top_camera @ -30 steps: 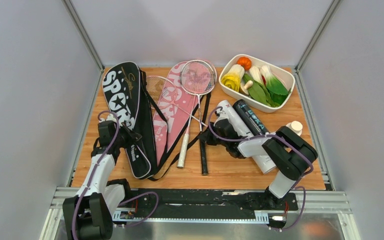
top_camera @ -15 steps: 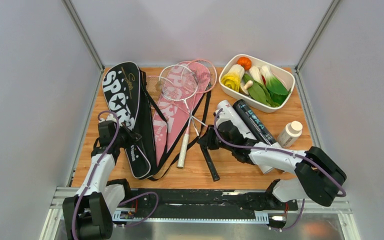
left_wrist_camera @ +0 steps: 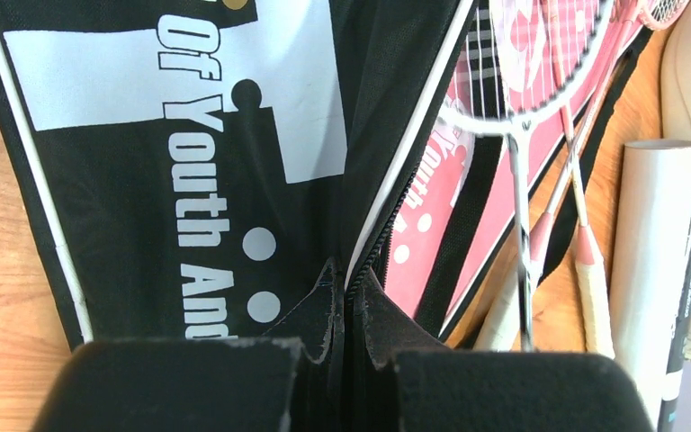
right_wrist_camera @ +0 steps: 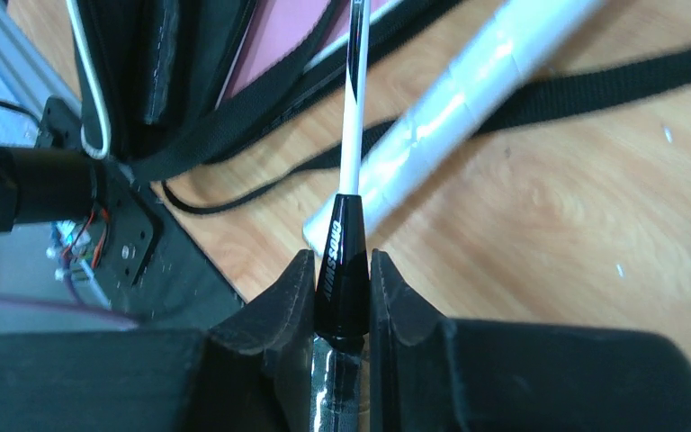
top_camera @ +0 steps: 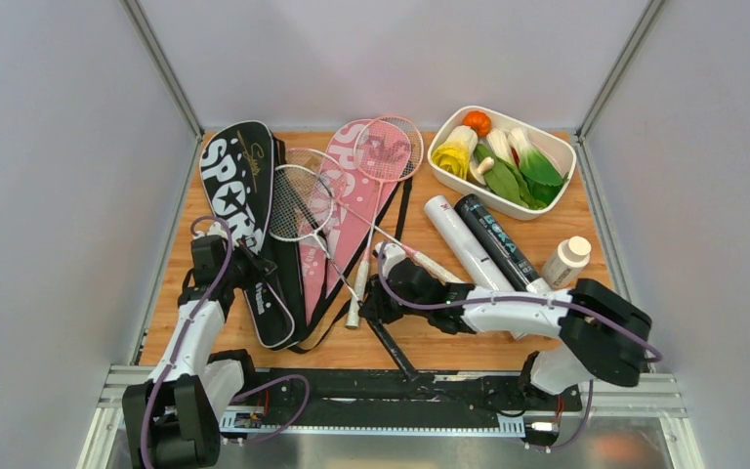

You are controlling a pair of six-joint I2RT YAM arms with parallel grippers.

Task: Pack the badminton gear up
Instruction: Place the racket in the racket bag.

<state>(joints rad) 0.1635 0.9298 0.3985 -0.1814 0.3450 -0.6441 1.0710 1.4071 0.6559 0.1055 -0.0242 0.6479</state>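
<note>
A white-framed racket (top_camera: 298, 202) is held by the right pincer (top_camera: 379, 296) at the black cone where the shaft meets the black handle (top_camera: 391, 352). In the right wrist view the two fingers (right_wrist_camera: 281, 301) are seen pressed against that cone, closed on it. The racket's long axis runs diagonally: its head points toward the far left and lies over the black cover (top_camera: 244, 215) and the pink cover (top_camera: 347, 210), while the handle points toward the near edge of the counter (top_camera: 469, 342) and reaches past it onto the black base rail.

A pink racket (top_camera: 388, 149) is laid on the pink cover with its head toward the far side and its white grip (top_camera: 356, 293) toward the near side, just left of the right pincer.

The black cover is stretched lengthwise from far to near along the left of the counter. Its right edge by the zip is pinched by the left pincer (top_camera: 244, 266), whose fingers are seen fully closed on the fabric in the left wrist view.

A white tube (top_camera: 459, 239) and a black tube (top_camera: 496, 237) are laid side by side, touching, both slanted from far left to near right, right of the rackets.
</note>
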